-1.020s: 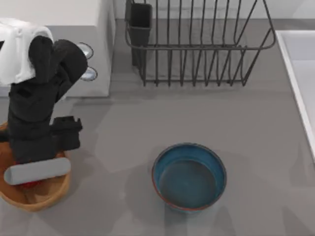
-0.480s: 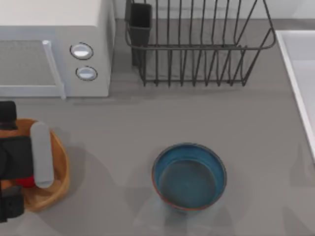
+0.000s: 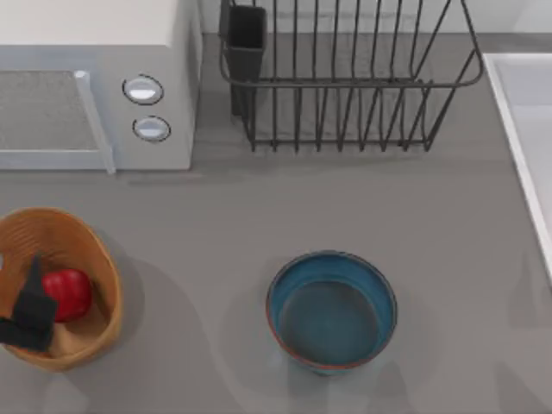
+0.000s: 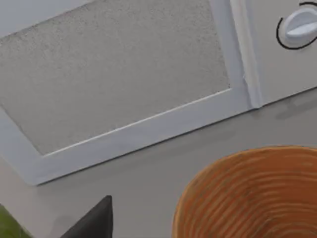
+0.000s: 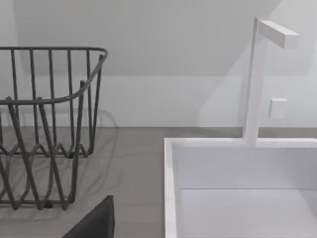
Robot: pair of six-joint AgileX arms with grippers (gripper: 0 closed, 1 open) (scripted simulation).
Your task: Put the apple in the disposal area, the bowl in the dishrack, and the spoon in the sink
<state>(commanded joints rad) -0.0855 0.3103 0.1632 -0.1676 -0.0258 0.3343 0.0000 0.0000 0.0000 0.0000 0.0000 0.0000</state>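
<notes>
The red apple (image 3: 67,291) lies in the wicker disposal area (image 3: 97,259) at the table's left edge, also seen in the left wrist view (image 4: 257,198). My left gripper (image 3: 28,304) hangs over the basket's left side, open, with the apple free beside it. The teal bowl (image 3: 332,309) stands upright at the front centre. The wire dishrack (image 3: 345,86) stands at the back, also in the right wrist view (image 5: 49,124). The sink (image 3: 516,112) runs along the right edge. My right gripper (image 5: 94,223) sits parked near the sink (image 5: 171,188). The spoon is out of view.
A white microwave (image 3: 95,86) with two round knobs stands at the back left, just behind the basket, its door (image 4: 124,89) close in the left wrist view. A white tap (image 5: 255,79) rises behind the sink. Grey tabletop lies between bowl and dishrack.
My left arm has swung off the microwave and basket toward the left edge. The apple, earlier hidden under the gripper, now lies free in the basket.
</notes>
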